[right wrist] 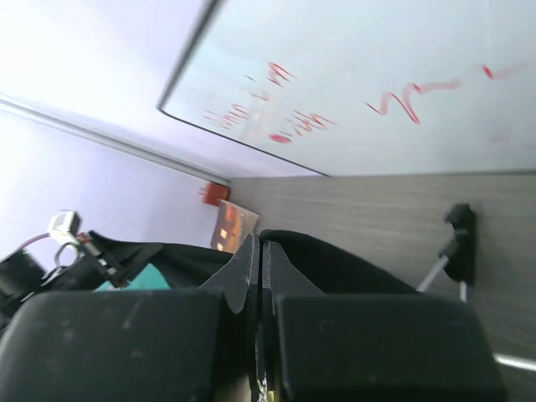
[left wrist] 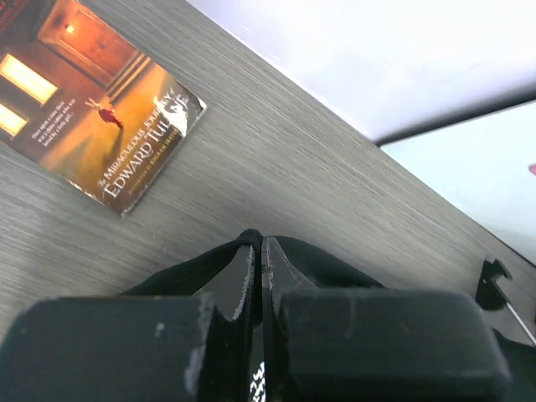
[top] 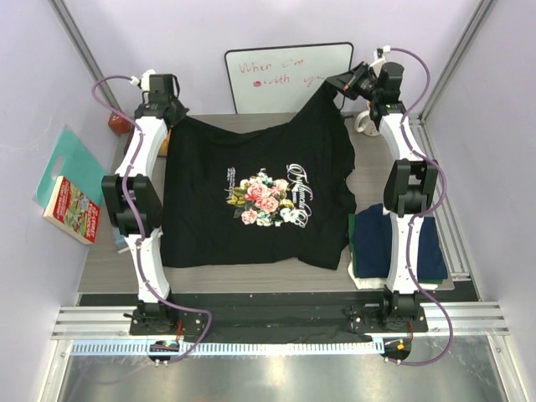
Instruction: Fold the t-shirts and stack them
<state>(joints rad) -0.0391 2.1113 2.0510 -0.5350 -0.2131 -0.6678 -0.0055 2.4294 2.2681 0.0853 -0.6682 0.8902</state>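
Black t-shirt point(top: 251, 201) stretched out, one far corner in each claw.

The shirt lies print-up on the table point(top: 109, 268), pink-and-white flowers and white script mid-chest, with some rumpling along its right side; from both claws it spreads back toward the arm bases, and the held edge runs straight across from one claw to the other; the left claw point(left wrist: 256, 241) is closed on a tuck of black cloth well above the tabletop; the right claw point(right wrist: 256, 241) is likewise clamped on black cloth, its corner drawn up into a peak; the next fold probably means carrying this edge toward the bases; the folded pile point(top: 423, 243), navy on top, sits base-ward of the right claw, so that arm is nearer it; a book point(left wrist: 100, 126) lies beyond the left claw.
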